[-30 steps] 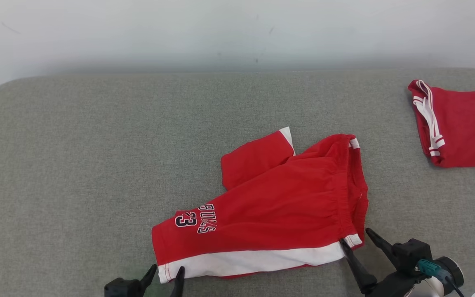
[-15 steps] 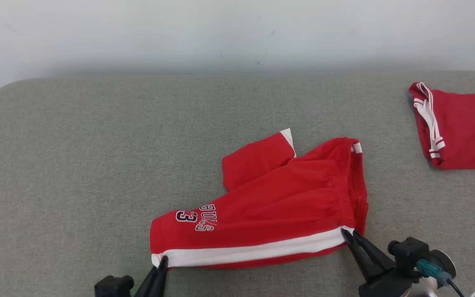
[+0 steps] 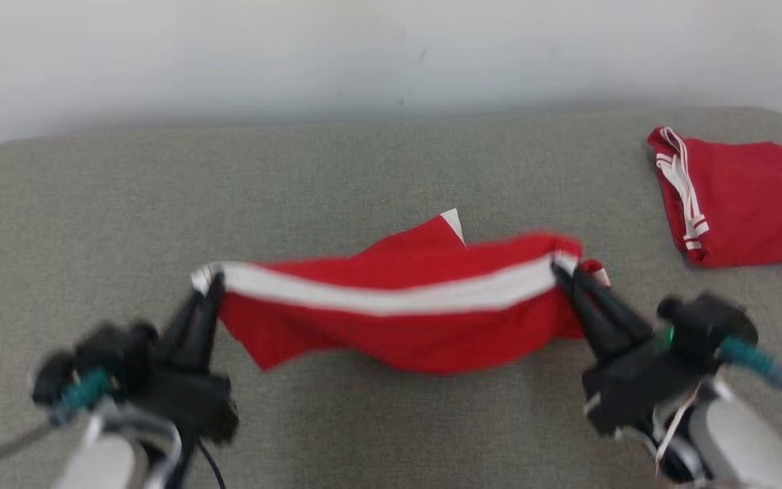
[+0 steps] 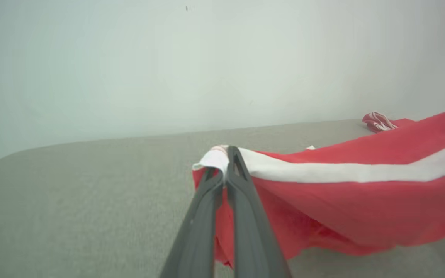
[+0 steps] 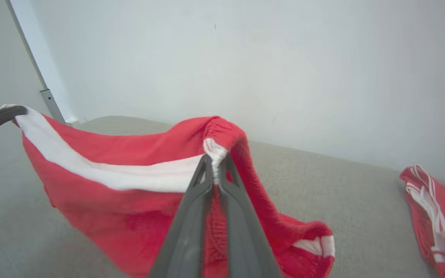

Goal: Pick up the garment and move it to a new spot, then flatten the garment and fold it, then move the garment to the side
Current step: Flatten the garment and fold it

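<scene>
The garment (image 3: 398, 326) is a pair of red shorts with a white side stripe, stretched between both grippers above the grey padded surface. My left gripper (image 3: 211, 285) is shut on the leg-hem end of the stripe, seen close in the left wrist view (image 4: 226, 152). My right gripper (image 3: 564, 272) is shut on the waistband end (image 5: 214, 158). The red cloth (image 4: 361, 208) hangs in a sag below the stripe, and its lower folds touch the surface (image 5: 303, 239).
A second red garment (image 3: 744, 204) with white trim lies folded at the far right of the grey padded surface (image 3: 126, 204). A pale wall (image 3: 364, 54) stands behind its rounded far edge.
Both grippers closed on the ends of the white stripe and lifted it up and away from the near edge. The striped side of the shorts rose off the surface and now hangs between them.
</scene>
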{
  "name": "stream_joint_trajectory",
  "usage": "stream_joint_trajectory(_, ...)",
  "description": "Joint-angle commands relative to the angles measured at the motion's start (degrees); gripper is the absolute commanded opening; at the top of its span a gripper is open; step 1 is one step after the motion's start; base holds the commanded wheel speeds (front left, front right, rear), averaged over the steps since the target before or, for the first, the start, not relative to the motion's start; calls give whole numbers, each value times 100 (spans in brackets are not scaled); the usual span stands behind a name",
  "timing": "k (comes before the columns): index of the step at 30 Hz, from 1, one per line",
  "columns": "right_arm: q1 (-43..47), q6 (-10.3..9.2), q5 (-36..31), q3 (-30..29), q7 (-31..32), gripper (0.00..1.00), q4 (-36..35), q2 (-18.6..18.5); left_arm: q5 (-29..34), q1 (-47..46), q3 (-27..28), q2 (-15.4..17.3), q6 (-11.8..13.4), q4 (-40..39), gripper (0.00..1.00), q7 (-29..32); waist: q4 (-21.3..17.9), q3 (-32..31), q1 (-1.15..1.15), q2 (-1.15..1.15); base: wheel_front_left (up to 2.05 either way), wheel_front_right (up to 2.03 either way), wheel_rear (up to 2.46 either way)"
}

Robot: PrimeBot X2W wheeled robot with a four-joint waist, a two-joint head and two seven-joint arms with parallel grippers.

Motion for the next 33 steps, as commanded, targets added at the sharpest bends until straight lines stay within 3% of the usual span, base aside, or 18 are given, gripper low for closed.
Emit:
stream_joint_trajectory(1,-291,-14,158,-21,59,0,-37,-16,20,-363,65,103,-56,-79,0,96,-105,175,0,0,0,0,0)
stream_joint_trajectory(6,-2014,-13,644,-4,375,0,321,-63,-87,-2167,204,533,-368,18,0,762,-309,799,0,0,0,0,0)
stream_joint_trajectory(11,-4075,-14,1337,-17,789,0,1119,221,-167,-4195,172,863,-543,535,0,1306,-505,1558,0,0,0,0,0)
stream_joint_trajectory(19,-6863,-13,1793,35,1052,0,2468,558,-229,-6981,-196,849,-584,1722,0,1435,-590,2429,0,0,0,0,0)
stream_joint_trajectory(26,-8289,-14,1766,354,895,0,3455,578,-270,-8590,-624,731,-581,2815,0,1095,-519,2908,0,0,0,0,0)
stream_joint_trajectory(33,-8615,-13,2001,705,569,0,3836,525,-575,-9066,-1031,663,-582,3456,0,628,-425,3060,0,0,0,0,0)
